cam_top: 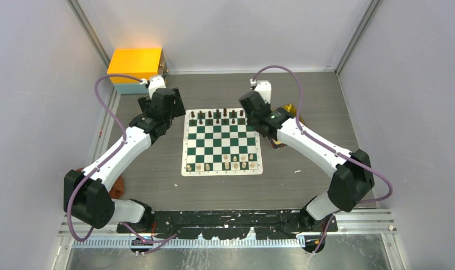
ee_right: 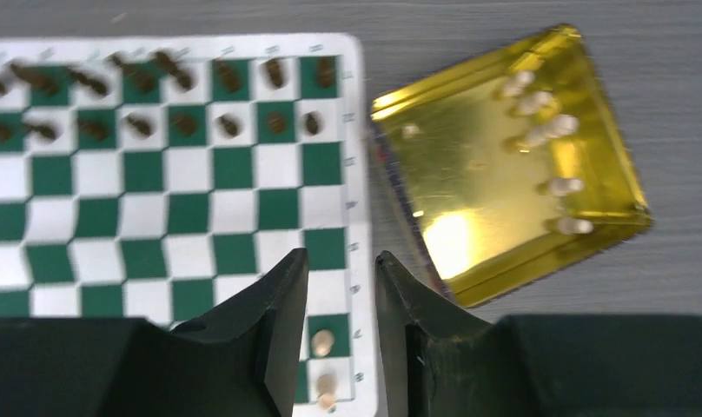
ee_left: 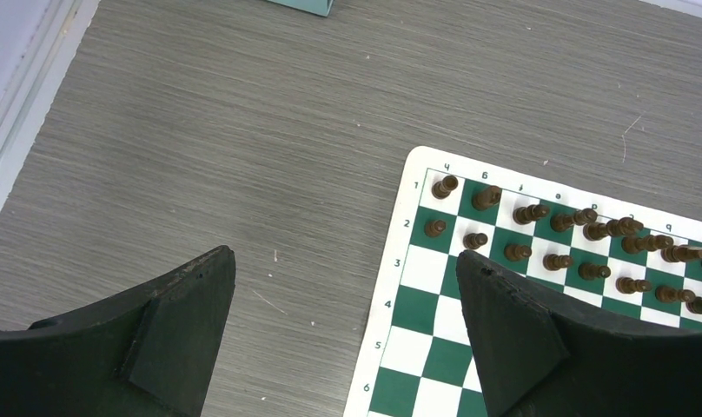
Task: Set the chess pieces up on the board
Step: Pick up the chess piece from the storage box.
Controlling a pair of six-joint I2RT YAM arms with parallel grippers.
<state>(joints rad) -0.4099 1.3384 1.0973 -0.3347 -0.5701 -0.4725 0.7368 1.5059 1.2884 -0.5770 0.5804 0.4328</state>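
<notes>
The green-and-white board (cam_top: 222, 142) lies mid-table. Dark chess pieces (cam_top: 217, 117) fill its two far rows, also seen in the left wrist view (ee_left: 556, 234) and the right wrist view (ee_right: 182, 100). Pale pieces (cam_top: 225, 165) stand along the near rows; two of them (ee_right: 323, 341) show under my right gripper. My left gripper (ee_left: 346, 261) hangs open and empty over the bare table just off the board's far-left corner (ee_left: 417, 165). My right gripper (ee_right: 341, 261) is open with nothing between its fingers, above the board's right edge (ee_right: 356, 191).
A shiny gold tray (ee_right: 452, 182) holding several loose pale pieces (ee_right: 539, 130) sits just right of the board, partly under the right arm (cam_top: 304, 138). A yellow box on a teal base (cam_top: 136, 64) stands at the back left corner. Enclosure walls surround the table.
</notes>
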